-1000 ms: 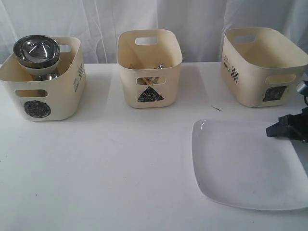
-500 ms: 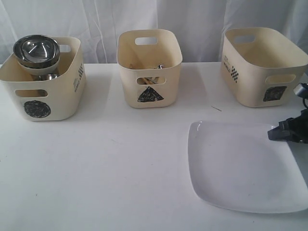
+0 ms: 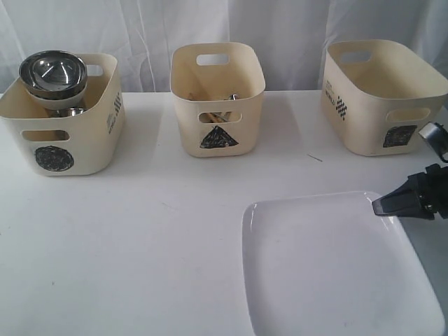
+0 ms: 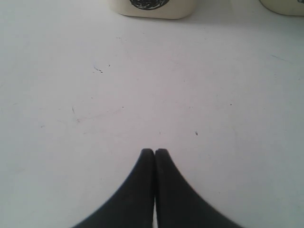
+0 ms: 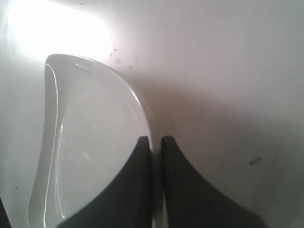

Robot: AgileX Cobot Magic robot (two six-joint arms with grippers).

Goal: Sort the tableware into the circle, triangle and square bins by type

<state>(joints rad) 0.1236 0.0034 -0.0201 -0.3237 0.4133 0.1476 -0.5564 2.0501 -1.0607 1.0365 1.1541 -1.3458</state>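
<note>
On the table's (image 3: 175,245) right side we see the right gripper (image 3: 382,204) reaching in low, jaws pinching the plate (image 3: 329,273) by its far rim. The plate has slid leftward and nearer. On the left gripper (image 4: 155,152) the jaws are pressed together.

The left tool (image 4: 155,153) hangs low over the white surface (image 4: 95,142), its two dark fingers pressed together at the tips with nothing between them. The surface beneath carries a few small dark specks (image 4: 97,70) and faint scuffs. Well ahead of the tool stands a cream bin (image 4: 183,8) whose dark front sticker (image 4: 147,4) is cut off at the frame edge, with the corner of a second cream bin (image 4: 282,4) beside it.
</note>
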